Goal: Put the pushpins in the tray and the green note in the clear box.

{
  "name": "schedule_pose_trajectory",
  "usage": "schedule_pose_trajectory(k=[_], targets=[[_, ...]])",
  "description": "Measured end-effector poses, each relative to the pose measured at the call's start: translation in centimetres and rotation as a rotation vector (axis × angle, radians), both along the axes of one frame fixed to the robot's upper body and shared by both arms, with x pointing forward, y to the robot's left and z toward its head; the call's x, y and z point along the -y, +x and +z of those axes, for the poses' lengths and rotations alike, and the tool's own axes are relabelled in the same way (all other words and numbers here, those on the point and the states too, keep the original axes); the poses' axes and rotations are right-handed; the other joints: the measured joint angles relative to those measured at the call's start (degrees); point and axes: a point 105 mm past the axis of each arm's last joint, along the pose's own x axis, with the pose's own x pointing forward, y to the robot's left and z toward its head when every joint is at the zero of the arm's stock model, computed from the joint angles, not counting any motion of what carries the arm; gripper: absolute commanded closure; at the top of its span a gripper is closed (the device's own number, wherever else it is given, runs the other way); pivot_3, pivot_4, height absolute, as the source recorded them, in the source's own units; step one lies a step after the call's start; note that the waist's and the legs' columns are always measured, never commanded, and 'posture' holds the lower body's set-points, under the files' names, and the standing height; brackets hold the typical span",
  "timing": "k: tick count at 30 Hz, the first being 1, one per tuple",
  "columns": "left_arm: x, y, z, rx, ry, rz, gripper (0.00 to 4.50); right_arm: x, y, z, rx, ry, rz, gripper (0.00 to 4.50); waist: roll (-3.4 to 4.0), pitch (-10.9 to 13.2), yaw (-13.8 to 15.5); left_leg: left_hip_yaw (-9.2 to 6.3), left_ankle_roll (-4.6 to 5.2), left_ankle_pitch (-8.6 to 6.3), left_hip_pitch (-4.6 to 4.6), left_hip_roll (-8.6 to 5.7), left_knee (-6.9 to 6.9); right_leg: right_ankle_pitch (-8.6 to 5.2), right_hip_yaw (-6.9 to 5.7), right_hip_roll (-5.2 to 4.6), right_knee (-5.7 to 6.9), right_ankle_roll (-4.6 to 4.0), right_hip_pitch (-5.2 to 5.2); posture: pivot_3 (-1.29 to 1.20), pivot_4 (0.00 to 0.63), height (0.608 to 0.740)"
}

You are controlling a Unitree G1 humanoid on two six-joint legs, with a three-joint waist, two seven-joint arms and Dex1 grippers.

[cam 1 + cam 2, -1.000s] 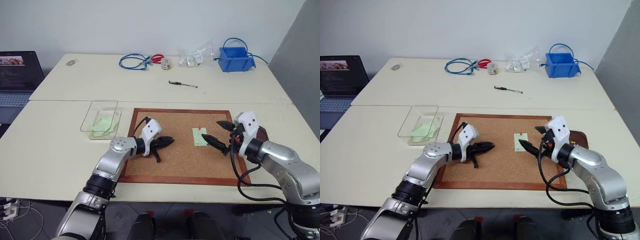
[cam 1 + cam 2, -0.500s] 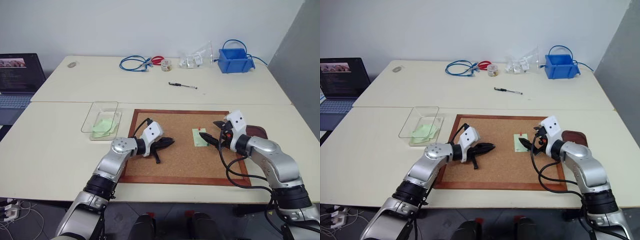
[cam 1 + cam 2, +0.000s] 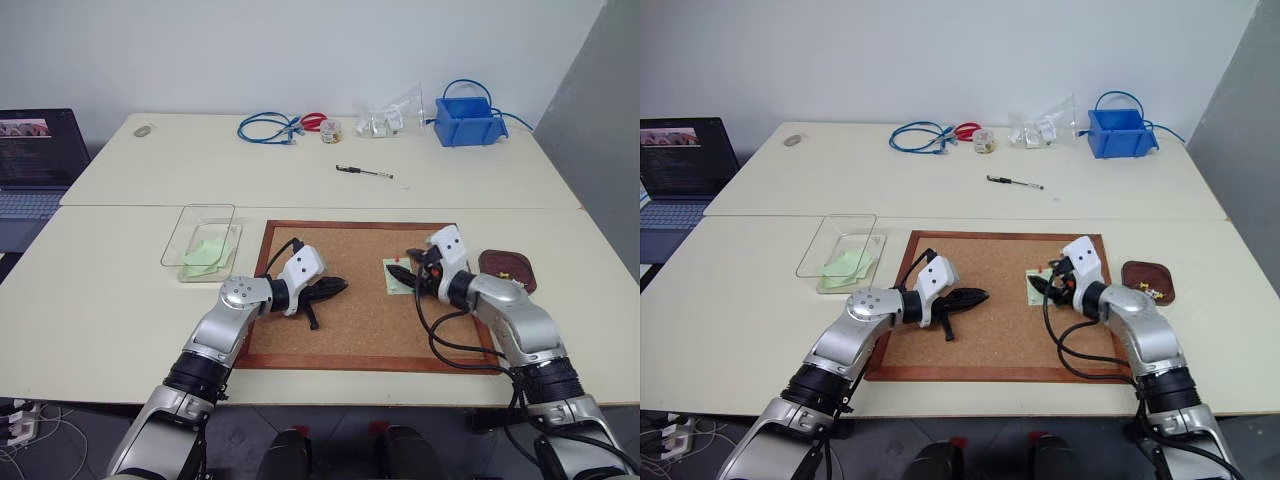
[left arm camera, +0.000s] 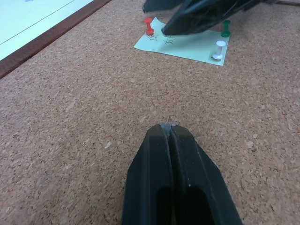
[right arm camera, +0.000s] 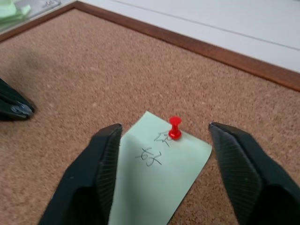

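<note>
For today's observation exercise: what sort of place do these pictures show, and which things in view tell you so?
Probably an office or lab workspace: pale tables against a plain wall, an open laptop at one side, and desk items such as a cork board, a pen and coiled blue cable.

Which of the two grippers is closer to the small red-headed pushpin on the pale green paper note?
The right. The right gripper is open around the small red-headed pushpin on the pale green paper note; the shut left gripper rests farther away on the cork board.
</note>
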Motion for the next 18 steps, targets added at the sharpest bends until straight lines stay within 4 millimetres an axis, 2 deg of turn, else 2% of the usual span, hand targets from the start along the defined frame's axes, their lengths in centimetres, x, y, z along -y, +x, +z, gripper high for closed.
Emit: schedule_pose_trajectory(k=[7,11,18], targets=[[-0.04,-0.03,0.00,-0.001,0.002,-0.003,4.50,-0.30,0.40,0.26,0.031,0.001,0.008,3.70,0.00,0.00,-0.01,0.00,0.00,0.00,0.00,0.00,-0.01,0.00,0.00,0.00,0.00,0.00,0.00,0.00,0.150,0.740],[-0.07,-0.07,-0.01,-0.003,0.003,-0.007,4.50,-0.24,0.46,0.13,0.038,-0.009,0.009,4.40,0.00,0.00,-0.01,0.00,0.00,0.00,0.01,0.00,-0.01,0.00,0.00,0.00,0.00,0.00,0.00,0.00,0.150,0.740],[-0.07,-0.07,-0.01,-0.003,0.003,-0.007,4.50,-0.30,0.46,0.12,0.044,-0.008,0.014,4.40,0.00,0.00,-0.01,0.00,0.00,0.00,0.01,0.00,-0.01,0.00,0.00,0.00,0.00,0.00,0.00,0.00,0.150,0.740]])
